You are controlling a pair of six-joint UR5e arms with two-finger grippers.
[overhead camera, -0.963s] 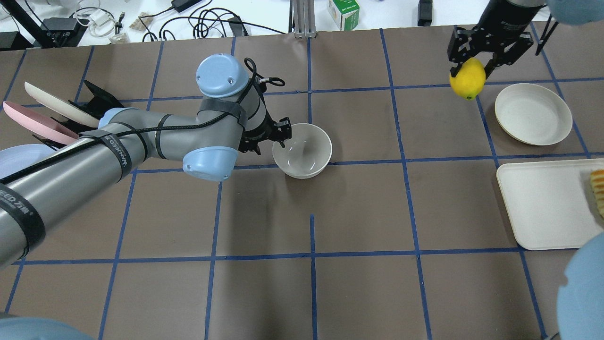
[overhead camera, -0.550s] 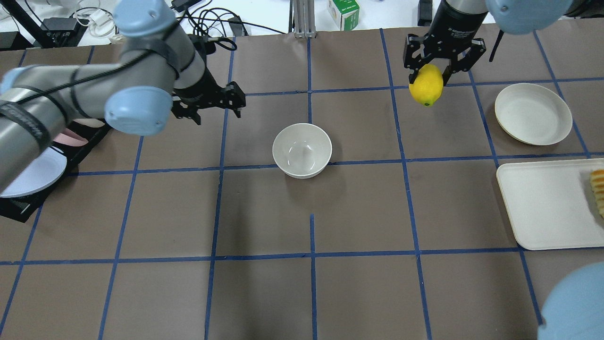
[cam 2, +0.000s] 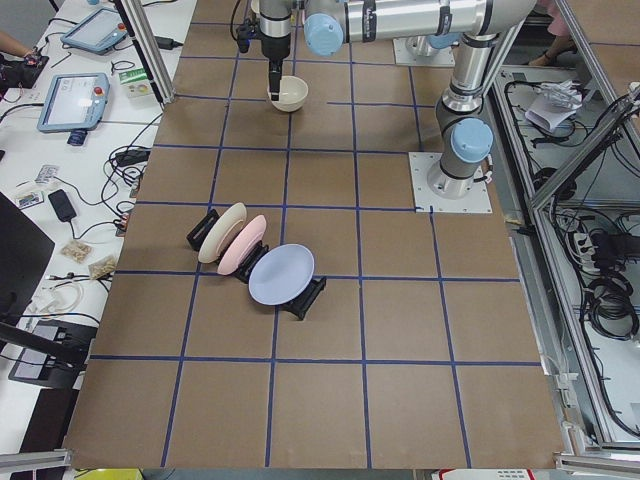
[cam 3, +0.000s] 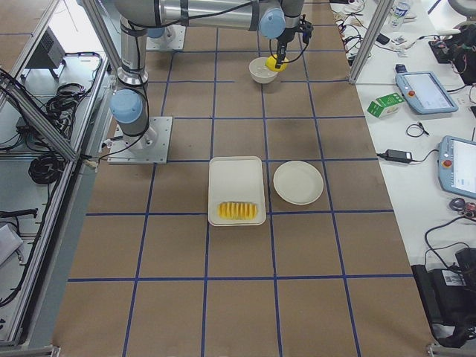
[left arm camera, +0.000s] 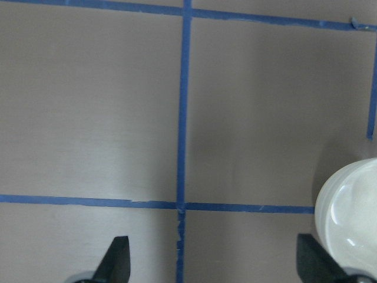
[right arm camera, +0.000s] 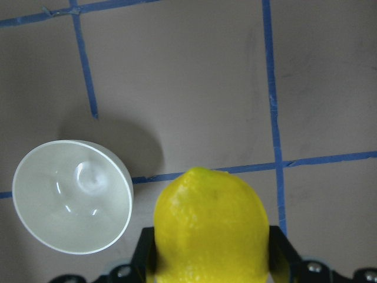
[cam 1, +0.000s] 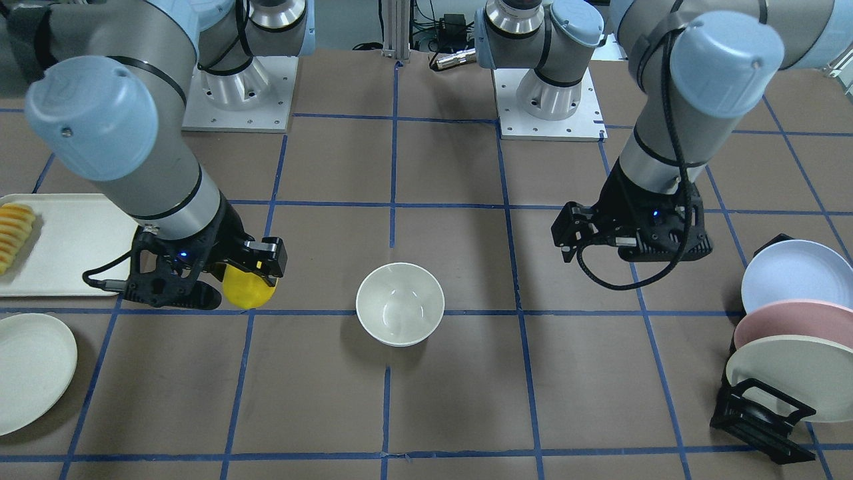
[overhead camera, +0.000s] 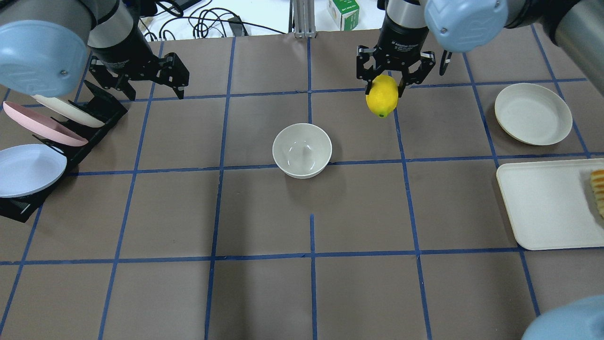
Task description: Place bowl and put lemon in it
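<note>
The cream-white bowl point(overhead camera: 302, 150) stands upright and empty near the table's middle; it also shows in the front view point(cam 1: 400, 303), the right wrist view point(right arm camera: 72, 203) and at the edge of the left wrist view point(left arm camera: 350, 218). My right gripper point(overhead camera: 384, 92) is shut on the yellow lemon point(overhead camera: 382, 96) and holds it in the air, to the right of and behind the bowl. The lemon fills the bottom of the right wrist view point(right arm camera: 211, 230). My left gripper point(overhead camera: 153, 89) is open and empty, far left of the bowl, near the plate rack.
A black rack point(overhead camera: 89, 118) with pink, cream and pale blue plates stands at the left. A flat cream plate point(overhead camera: 533, 113) and a rectangular cream tray point(overhead camera: 542, 203) with a ridged piece of bread lie at the right. Cables and a green carton point(overhead camera: 343, 13) lie beyond the far edge.
My right gripper has carried the lemon leftward toward the bowl. My left gripper has let go of the bowl and drawn back left to the plate rack. The bowl has stayed put.
</note>
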